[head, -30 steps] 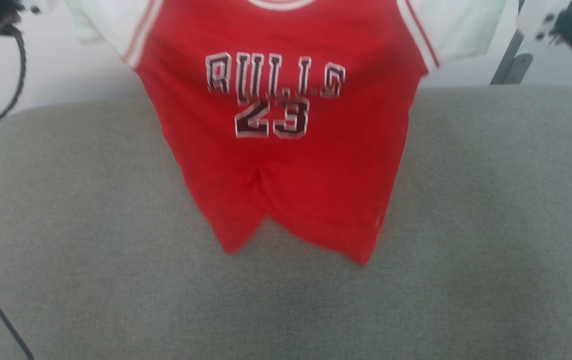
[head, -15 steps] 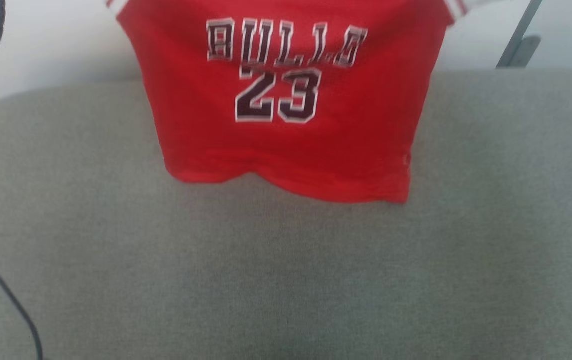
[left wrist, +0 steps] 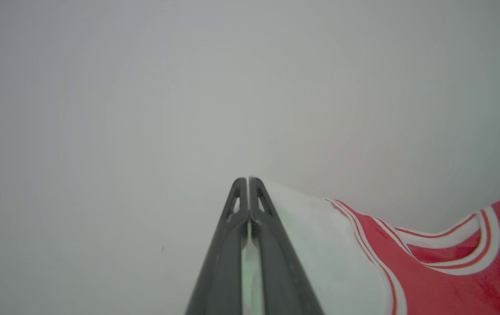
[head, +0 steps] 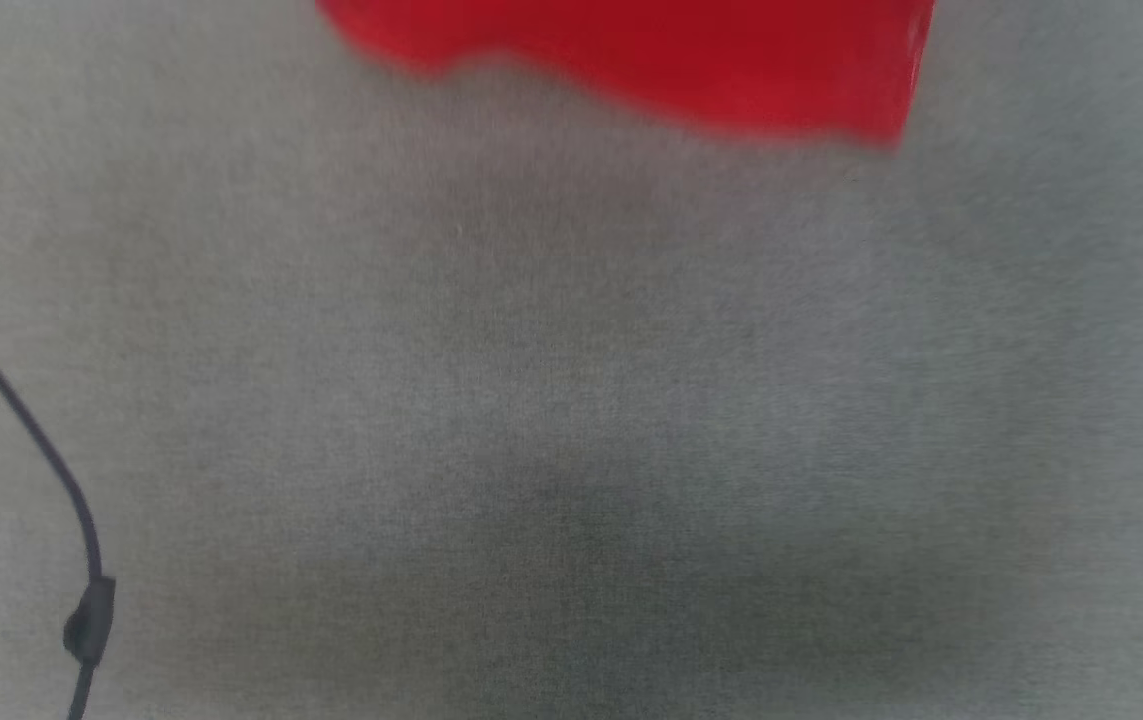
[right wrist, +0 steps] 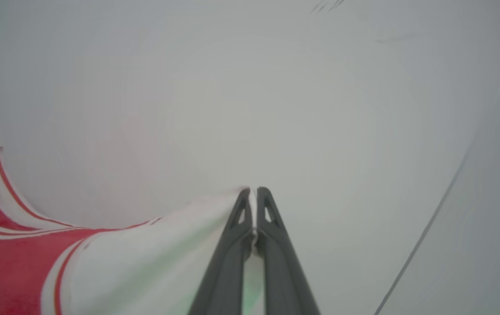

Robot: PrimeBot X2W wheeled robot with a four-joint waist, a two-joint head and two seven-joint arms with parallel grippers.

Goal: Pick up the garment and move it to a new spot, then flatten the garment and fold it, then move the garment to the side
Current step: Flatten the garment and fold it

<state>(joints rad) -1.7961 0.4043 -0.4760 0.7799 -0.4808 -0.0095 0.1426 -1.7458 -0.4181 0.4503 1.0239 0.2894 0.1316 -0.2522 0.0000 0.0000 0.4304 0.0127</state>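
The left claw (left wrist: pixel 248 179) is clenched on the edge of one white sleeve of the shirt (left wrist: pixel 429 280); a sliver of pale cloth shows between its fingers. From there the sleeve runs out taut to the striped trim, the red body and the banded collar. The right claw (right wrist: pixel 253 190) is clamped the same way on the other sleeve, with the shirt (right wrist: pixel 35 262) stretching away to that view's left. Behind both claws there is a plain pale backdrop.

In the head view, the shirt's (head: pixel 651 60) red lower hem hangs at the top edge, blurred and wavy, its right corner lowest. Whether the hem touches the grey pad (head: pixel 571 400) cannot be told. The pad spreads wide below the hem, with a thin dark cable (head: pixel 31 440) curving at the lower left, well apart from the shirt.
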